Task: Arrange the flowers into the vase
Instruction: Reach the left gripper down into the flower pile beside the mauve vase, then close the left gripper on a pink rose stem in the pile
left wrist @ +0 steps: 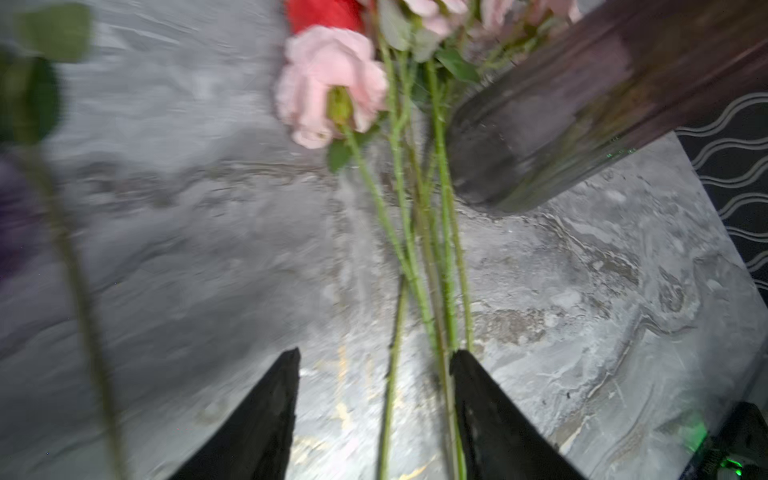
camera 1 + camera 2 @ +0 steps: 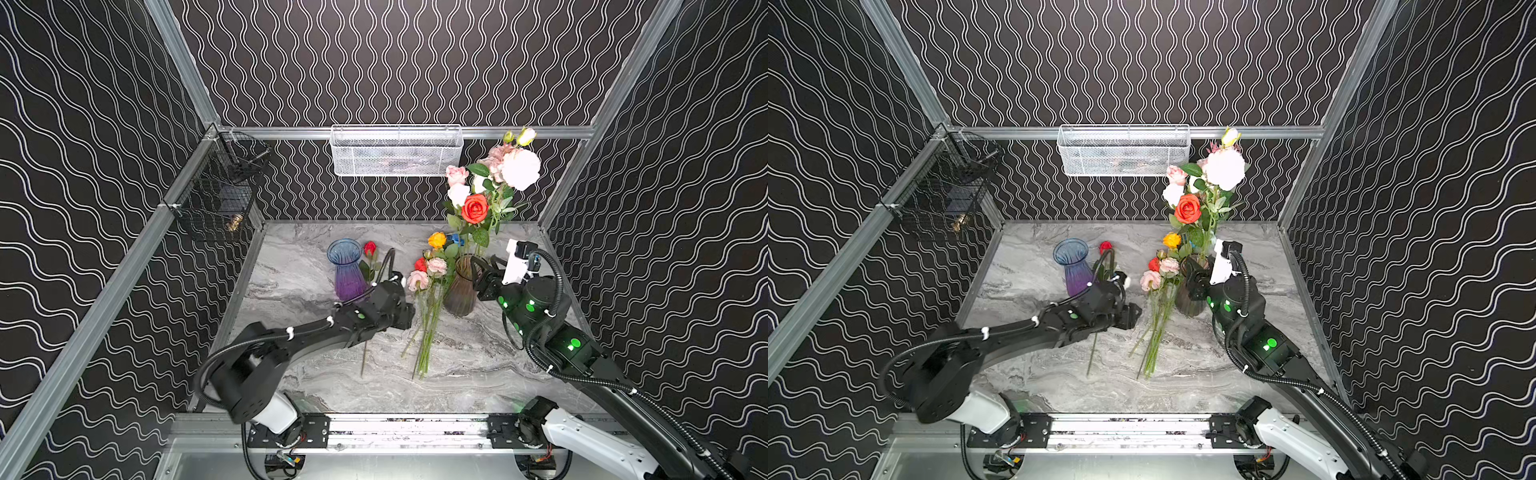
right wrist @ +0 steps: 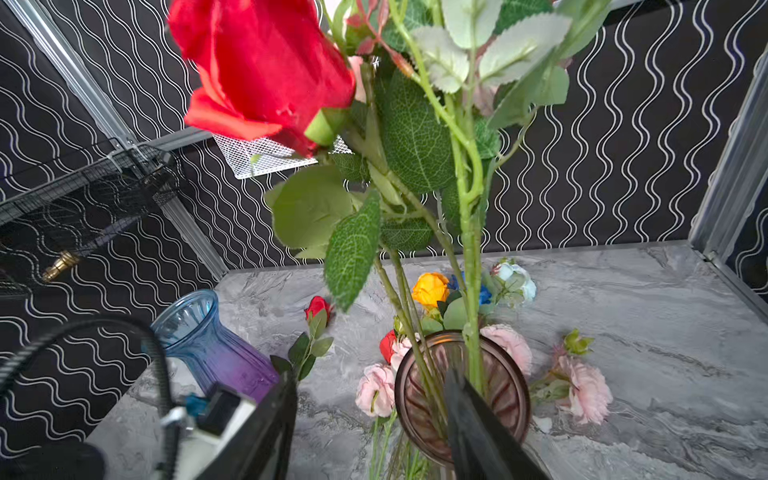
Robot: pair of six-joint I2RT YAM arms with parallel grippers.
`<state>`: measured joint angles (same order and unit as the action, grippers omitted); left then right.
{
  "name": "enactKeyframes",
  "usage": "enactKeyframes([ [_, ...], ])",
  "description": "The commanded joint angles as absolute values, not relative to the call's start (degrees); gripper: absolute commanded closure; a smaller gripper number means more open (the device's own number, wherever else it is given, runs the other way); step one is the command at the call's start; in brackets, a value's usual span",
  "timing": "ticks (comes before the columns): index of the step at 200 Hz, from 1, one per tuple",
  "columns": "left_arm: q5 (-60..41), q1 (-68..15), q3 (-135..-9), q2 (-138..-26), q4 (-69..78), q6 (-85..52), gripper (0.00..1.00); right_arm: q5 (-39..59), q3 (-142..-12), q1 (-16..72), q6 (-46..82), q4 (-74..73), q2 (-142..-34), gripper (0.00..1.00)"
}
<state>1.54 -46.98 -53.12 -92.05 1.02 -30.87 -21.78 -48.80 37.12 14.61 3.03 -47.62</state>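
Note:
A smoky brown vase (image 2: 460,296) stands right of centre and holds several flowers, among them a red-orange rose (image 2: 474,208) and a white peony (image 2: 519,168). A loose bunch with a pink rose (image 2: 417,280) lies left of it, green stems (image 2: 428,332) pointing to the front. My left gripper (image 2: 409,316) hangs open over those stems (image 1: 409,266), and two of them run between its fingers (image 1: 286,386). My right gripper (image 3: 370,384) is open astride the brown vase's rim (image 3: 515,374), one finger over the mouth. A single red rose (image 2: 370,248) lies beside an empty blue-purple vase (image 2: 347,270).
More loose blooms lie behind the brown vase, including a yellow rose (image 3: 430,289) and a pink peony (image 3: 586,386). A white mesh basket (image 2: 397,149) hangs on the back wall. On the left wall is a black wire basket (image 2: 220,195). The marble table (image 2: 316,374) ends at walls.

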Motion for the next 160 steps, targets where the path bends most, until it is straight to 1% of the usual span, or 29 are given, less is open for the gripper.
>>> enactKeyframes([
  [1, -1.7, -47.1, -57.2, -97.1, 4.5, -29.1, 0.44, -20.9, -48.0, 37.3, 16.2, 0.7, -47.1, 0.42],
  [34, 0.6, -47.0, -63.1, -105.0, 5.5, -28.1, 0.51, -20.7, -47.6, 37.3, 16.3, 1.1, -46.5, 0.43],
  [70, 2.5, -46.8, -69.6, -111.7, 3.7, -27.1, 0.65, -20.8, -47.2, 37.3, 16.1, 0.8, -46.5, 0.44],
  [97, 4.4, -46.7, -72.0, -114.1, 4.0, -26.2, 0.67, -20.5, -46.8, 37.3, 16.1, 0.6, -47.0, 0.44],
  [160, 5.1, -45.9, -77.1, -118.9, 0.8, -23.9, 0.72, -20.7, -46.6, 37.3, 15.8, 0.8, -47.4, 0.44],
])
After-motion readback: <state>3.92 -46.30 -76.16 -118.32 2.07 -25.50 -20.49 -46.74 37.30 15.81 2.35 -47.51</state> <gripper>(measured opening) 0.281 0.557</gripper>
